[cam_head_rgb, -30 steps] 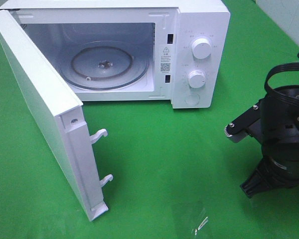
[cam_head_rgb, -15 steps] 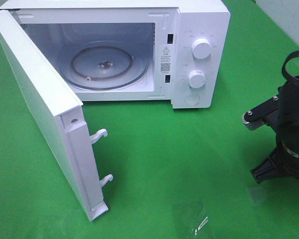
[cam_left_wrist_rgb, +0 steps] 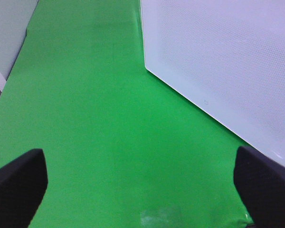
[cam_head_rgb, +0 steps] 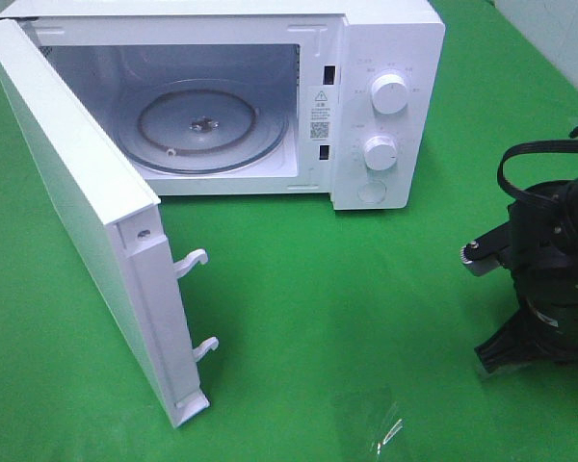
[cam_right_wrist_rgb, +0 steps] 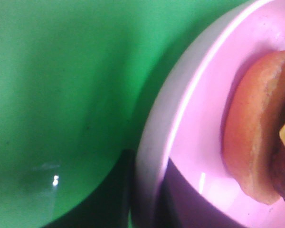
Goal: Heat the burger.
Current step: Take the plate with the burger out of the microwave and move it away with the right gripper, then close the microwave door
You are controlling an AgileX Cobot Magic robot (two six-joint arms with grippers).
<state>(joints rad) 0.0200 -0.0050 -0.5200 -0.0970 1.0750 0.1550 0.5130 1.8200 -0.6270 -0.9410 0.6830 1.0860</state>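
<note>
burger (cam_right_wrist_rgb: 256, 137) on pink plate (cam_right_wrist_rgb: 190, 118) — right arm shifted leftward, lower.

The burger (cam_right_wrist_rgb: 256, 137) is blurred and cut off on its plate (cam_right_wrist_rgb: 190, 142).

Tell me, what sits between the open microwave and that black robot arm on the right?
Nothing: in the high view, only bare green table cover separates the microwave from the right arm.

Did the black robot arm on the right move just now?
Yes. The right arm swung out toward the right edge, farther from the microwave, then came partly back and sits lower in the overhead view.
</note>
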